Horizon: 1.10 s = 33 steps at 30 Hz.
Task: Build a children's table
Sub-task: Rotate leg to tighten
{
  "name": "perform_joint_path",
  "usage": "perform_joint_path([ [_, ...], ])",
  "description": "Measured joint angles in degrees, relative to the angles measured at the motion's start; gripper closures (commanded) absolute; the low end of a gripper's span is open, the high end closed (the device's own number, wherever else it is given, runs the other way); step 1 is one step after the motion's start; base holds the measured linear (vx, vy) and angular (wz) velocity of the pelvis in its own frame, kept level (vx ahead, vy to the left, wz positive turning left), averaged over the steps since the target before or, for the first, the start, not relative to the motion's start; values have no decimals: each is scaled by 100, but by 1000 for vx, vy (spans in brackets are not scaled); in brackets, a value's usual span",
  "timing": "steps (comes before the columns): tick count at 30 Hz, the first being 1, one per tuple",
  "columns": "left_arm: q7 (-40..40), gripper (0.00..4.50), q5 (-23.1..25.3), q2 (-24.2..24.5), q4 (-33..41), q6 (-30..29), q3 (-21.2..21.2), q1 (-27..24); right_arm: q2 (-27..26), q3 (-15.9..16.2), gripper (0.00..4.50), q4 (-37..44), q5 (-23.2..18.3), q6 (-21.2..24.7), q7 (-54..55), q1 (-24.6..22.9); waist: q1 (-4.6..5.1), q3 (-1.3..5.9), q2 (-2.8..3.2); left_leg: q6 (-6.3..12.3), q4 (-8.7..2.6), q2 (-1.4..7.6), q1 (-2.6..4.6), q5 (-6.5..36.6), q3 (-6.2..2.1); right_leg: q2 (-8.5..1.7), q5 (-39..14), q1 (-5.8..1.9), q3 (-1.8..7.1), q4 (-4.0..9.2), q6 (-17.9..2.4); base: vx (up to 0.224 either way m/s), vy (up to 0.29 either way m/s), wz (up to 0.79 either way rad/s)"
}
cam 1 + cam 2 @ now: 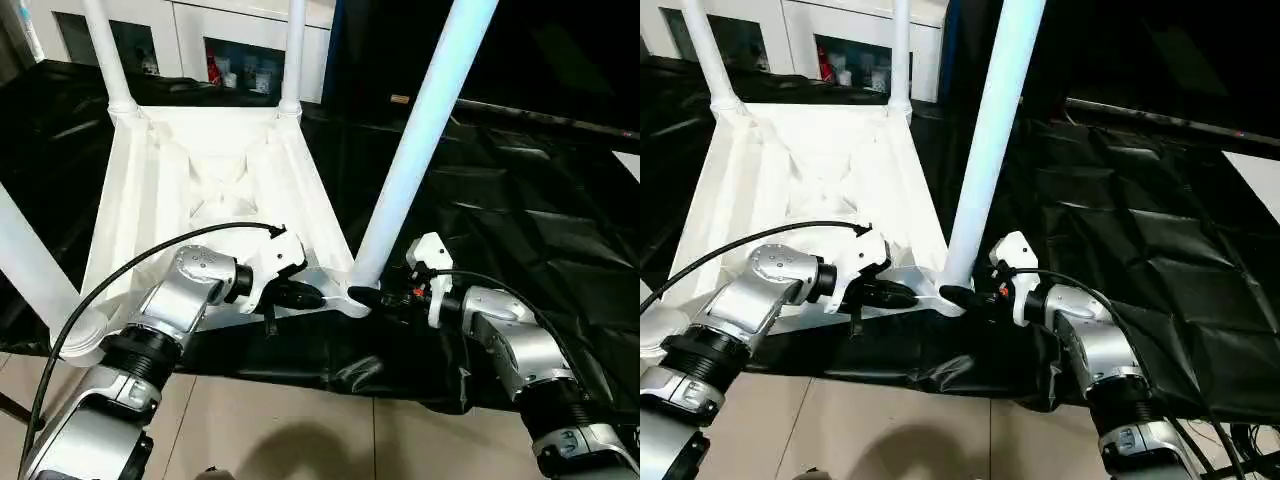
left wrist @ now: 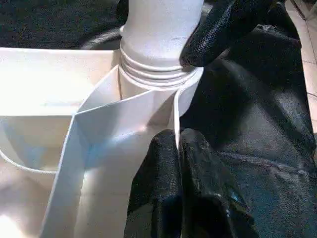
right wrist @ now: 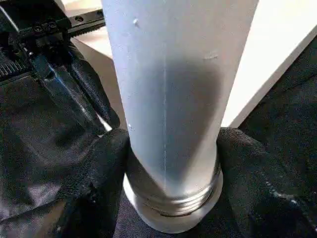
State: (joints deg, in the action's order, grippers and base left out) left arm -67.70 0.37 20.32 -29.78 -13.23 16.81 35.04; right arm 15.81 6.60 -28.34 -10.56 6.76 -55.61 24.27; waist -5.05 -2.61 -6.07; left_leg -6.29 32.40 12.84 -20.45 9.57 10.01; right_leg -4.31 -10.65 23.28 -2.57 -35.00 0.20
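Tabletop (image 1: 215, 180) lay upside down on the black-draped work table (image 1: 1140, 290), ribbed underside up. Two legs stood in the far sockets at roughly 11 and 12 o'clock of the head view, a third at 9 o'clock near my left elbow.

Fourth leg (image 1: 420, 150) stood in the near corner socket (image 2: 163, 84) at about 6 o'clock, leaning slightly toward 1 o'clock. Its threaded collar still showed above the socket rim, so I judged it not fully seated.

Right gripper (image 3: 171, 173) had its fingers (image 3: 101, 168) clamped on either side of the leg base, just above the collar. Left gripper (image 2: 178, 163) was pinched onto the thin tabletop rim wall beside that socket, jaws nearly closed on it, bracing the top.

To do this step well, I'd say: keep the left pinch firm so the top can't spin, square the leg to the socket before turning, twist in short strokes and regrip low. Cross-threading looked like the main risk with that lean.
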Motion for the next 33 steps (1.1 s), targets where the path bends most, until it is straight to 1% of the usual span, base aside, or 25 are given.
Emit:
perform_joint_path([
  [11,21,450,-1,24,96,-19,-12,-69,-17,5,203,0,-11,-16,-49,-25,1,0,0,0,0,0,2,0,1,0,-1,0,1,-2,0,0,0,0],
  [13,302,450,93,-122,2,-8,-30,-32,-180,-62,203,-120,34,-94,310,-16,2,2,-2,0,2,-1,13,0,3,-1,0,-7,5,-5,-1,0,0,0],
  [16,1003,450,298,-526,-445,-4,-42,227,-521,-349,203,-373,155,-137,1321,64,29,6,-7,-1,7,-4,30,0,6,-1,5,-14,13,-9,0,0,0,0],
  [18,1352,450,387,-768,-719,-3,-51,383,-676,-443,203,-394,181,-81,1804,65,8,8,-9,-1,5,-4,32,0,3,-2,-6,-17,11,-10,22,0,0,0],
  [21,1773,450,455,-1043,-1070,-3,-54,581,-887,-577,205,-396,271,-23,2446,94,3,10,-7,-2,6,-6,32,-1,1,-2,-3,-19,11,-11,24,0,0,0],
  [24,2121,450,514,-1264,-1322,-2,-62,706,-1004,-619,206,-412,417,-1,2900,143,-5,15,-6,-2,7,-9,35,-1,2,-6,-3,-25,13,-8,23,0,0,0],
  [27,2324,450,590,-1376,-1481,16,-100,793,-1063,-626,206,-462,491,-26,3145,243,3,19,-6,-2,6,-9,34,-1,0,-5,-1,-25,11,-6,21,0,0,0],
  [32,2214,450,607,-1324,-1501,102,-91,798,-1053,-626,206,-465,516,-87,3061,243,0,20,-6,-2,3,-8,34,-1,-2,-5,1,-25,8,-7,17,0,0,0],
  [33,2125,450,596,-1274,-1471,106,-78,785,-1021,-626,170,-452,468,-67,2941,242,3,20,-8,-2,1,-8,34,-1,-3,-4,1,-24,8,-7,17,0,0,0],
])
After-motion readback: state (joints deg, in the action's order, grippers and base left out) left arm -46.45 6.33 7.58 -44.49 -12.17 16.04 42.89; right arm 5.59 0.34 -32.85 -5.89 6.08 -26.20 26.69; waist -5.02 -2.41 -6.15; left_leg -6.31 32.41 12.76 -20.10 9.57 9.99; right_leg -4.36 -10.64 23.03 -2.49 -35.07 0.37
